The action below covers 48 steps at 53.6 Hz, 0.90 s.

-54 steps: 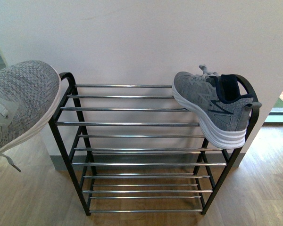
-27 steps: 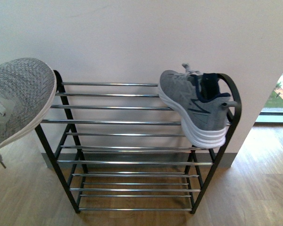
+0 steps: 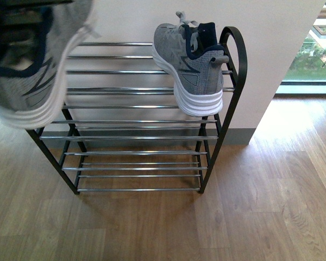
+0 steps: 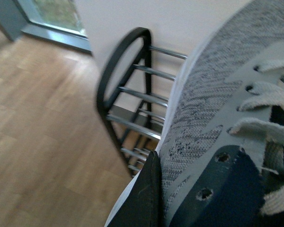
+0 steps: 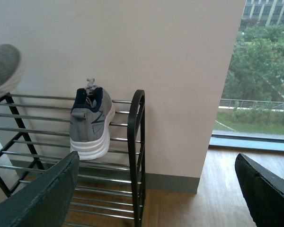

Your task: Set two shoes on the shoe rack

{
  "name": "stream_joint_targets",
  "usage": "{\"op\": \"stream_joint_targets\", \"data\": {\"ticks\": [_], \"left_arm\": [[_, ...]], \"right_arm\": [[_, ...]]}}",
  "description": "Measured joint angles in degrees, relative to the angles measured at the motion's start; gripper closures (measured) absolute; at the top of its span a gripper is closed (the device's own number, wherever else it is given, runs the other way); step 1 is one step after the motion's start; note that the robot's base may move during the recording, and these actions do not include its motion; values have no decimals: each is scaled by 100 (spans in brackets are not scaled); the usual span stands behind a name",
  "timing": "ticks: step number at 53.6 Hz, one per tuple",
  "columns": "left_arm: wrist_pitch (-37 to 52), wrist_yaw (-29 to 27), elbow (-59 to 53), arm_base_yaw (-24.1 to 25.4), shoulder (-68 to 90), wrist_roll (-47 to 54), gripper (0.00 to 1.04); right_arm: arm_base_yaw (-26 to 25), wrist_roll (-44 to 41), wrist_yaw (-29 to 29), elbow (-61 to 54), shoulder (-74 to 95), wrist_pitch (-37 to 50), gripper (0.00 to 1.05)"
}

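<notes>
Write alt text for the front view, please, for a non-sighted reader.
A grey sneaker sits on the top tier of a black shoe rack, at its right end; a second sneaker, blurred, looms close at the upper left.

Front view above shoe rack (image 3: 240, 65), left wrist tight on sneaker (image 4: 213, 109), right wrist farther, all sharing rack

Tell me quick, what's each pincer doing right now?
Left pincer: closed on the grey knit lace-up sneaker with white sole.
Right pincer: open, holding nothing.
</notes>
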Motion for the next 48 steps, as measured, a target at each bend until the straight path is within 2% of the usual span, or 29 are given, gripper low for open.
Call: {"op": "stream_joint_targets", "data": {"ticks": [3, 12, 19, 27, 34, 40, 48], "left_arm": [[-535, 380, 887, 39, 614, -391, 103], [-2441, 693, 3512, 33, 2293, -1491, 103], [-3270, 748, 4601, -9, 2887, -2039, 103], [-4190, 1115, 6019, -262, 3659, -2575, 103], [-4594, 1196, 6378, -645, 3980, -2468, 103], [-4942, 1165, 6443, -654, 4138, -2328, 103], [-4964, 1110, 6441, -529, 4328, -1746, 103]], "right_arm": [[0, 0, 2, 0, 0, 0, 9], [0, 0, 0, 0, 0, 0, 9], [0, 0, 2, 0, 2, 0, 9], [0, 0, 2, 0, 0, 0, 9], [0, 0, 4, 0, 0, 0, 9], [0, 0, 0, 0, 0, 0, 9], [0, 0, 0, 0, 0, 0, 9]]}}
